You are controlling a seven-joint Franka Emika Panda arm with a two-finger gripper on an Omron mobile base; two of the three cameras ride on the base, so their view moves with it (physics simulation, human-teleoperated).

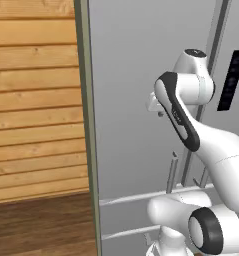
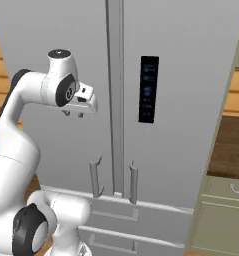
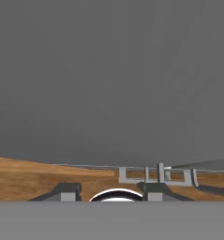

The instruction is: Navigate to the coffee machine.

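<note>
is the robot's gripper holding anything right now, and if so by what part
Nothing is held. The gripper hangs in open air in front of the grey fridge door, and the gap between its fingertips is empty.

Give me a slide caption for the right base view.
White robot arm, gripper raised, facing a grey French-door refrigerator with a black control panel; pale cabinet at right.

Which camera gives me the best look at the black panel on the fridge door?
The right base view: the black panel faces the camera whole, right of the door seam. In the left base view it appears as a slanted strip beyond the arm. The hand view gives plain grey door surface.
</note>
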